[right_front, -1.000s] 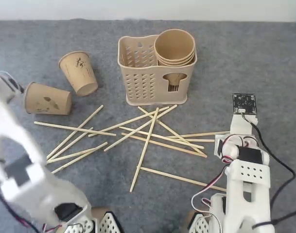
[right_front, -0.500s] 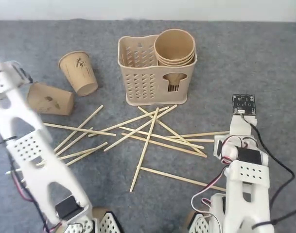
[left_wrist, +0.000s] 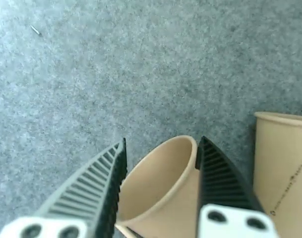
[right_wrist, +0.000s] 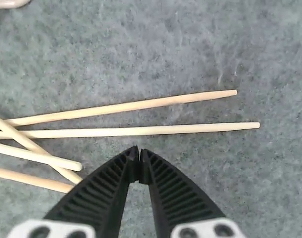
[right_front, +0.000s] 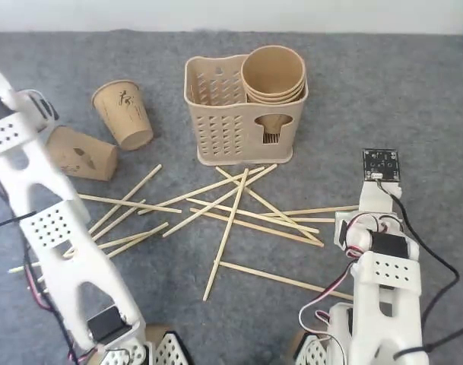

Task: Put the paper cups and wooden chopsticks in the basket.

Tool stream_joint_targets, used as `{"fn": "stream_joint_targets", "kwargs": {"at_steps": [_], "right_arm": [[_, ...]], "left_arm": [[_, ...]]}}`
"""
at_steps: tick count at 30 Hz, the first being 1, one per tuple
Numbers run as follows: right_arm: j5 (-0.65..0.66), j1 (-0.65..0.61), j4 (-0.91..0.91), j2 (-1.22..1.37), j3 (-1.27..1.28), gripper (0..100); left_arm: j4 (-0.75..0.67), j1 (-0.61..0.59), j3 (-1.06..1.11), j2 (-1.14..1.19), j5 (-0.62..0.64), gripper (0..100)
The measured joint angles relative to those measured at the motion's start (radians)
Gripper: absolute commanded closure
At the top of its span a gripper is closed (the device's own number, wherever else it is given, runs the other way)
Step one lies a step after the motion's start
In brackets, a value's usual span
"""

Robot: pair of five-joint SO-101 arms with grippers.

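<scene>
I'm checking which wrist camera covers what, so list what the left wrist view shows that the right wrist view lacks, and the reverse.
Left wrist view, not the right: the open left gripper astride the mouth of a tan paper cup lying on its side, with a second tan paper cup beside it. Right wrist view, not the left: the shut right gripper above pale wooden chopsticks lying on the mat. Both: the grey felt mat and black ribbed fingers.

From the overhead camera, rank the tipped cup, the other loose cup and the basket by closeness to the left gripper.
1. Tipped cup, straddled by the left gripper.
2. Other loose cup, just beyond it.
3. Basket, farthest, further right in that view.
</scene>
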Motion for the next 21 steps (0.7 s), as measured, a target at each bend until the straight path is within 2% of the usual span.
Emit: {"fn": "stream_joint_targets", "kwargs": {"at_steps": [3, 11, 16, 18, 21], "right_arm": [[0.0, 0.0, 0.0, 0.0, 0.0, 99.1], [0.009, -0.014, 0.0, 0.0, 0.0, 99.1], [0.011, -0.018, 0.0, 0.0, 0.0, 99.1], [0.011, -0.018, 0.0, 0.0, 0.0, 99.1], [0.011, -0.017, 0.0, 0.0, 0.0, 99.1]], "left_arm": [[0.0, 0.0, 0.112, -0.026, 0.005, 79], [0.0, 0.051, 0.529, -0.287, -0.008, 79], [0.0, 0.069, 0.654, -0.336, -0.025, 79], [0.0, 0.069, 0.664, -0.341, -0.025, 83], [0.0, 0.069, 0.667, -0.341, -0.028, 95]]}}
